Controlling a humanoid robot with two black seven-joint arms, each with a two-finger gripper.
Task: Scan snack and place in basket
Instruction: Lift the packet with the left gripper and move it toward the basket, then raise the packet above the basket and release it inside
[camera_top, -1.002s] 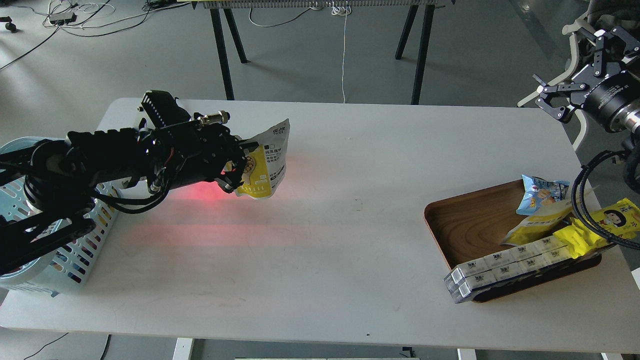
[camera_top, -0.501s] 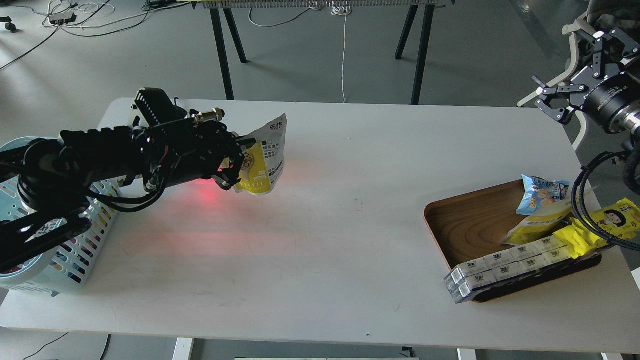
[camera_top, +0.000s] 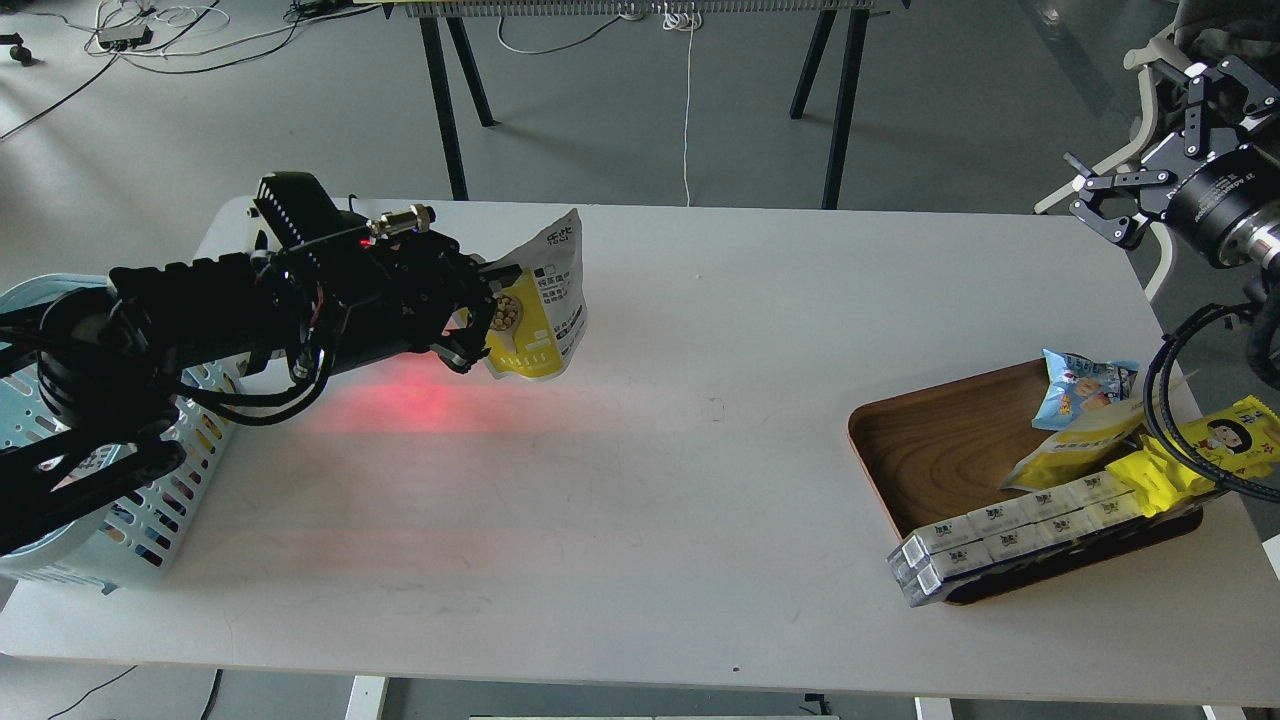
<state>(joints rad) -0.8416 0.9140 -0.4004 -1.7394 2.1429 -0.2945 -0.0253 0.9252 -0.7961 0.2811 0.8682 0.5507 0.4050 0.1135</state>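
Left claw (camera_top: 478, 318) was clamped on the snack (camera_top: 541, 311), above the white tabletop (camera_top: 660, 460) beside the basket (camera_top: 140, 520); a red glow (camera_top: 420, 400) lay beneath. Right claw (camera_top: 1150, 150) seemingly stood apart.

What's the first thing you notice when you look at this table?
The left tool, at the table's left, grips a yellow-and-white snack pouch held up above a red glow on the white table. Behind that arm at the far left sits a light blue basket, and a wooden tray of snacks sits at the right.
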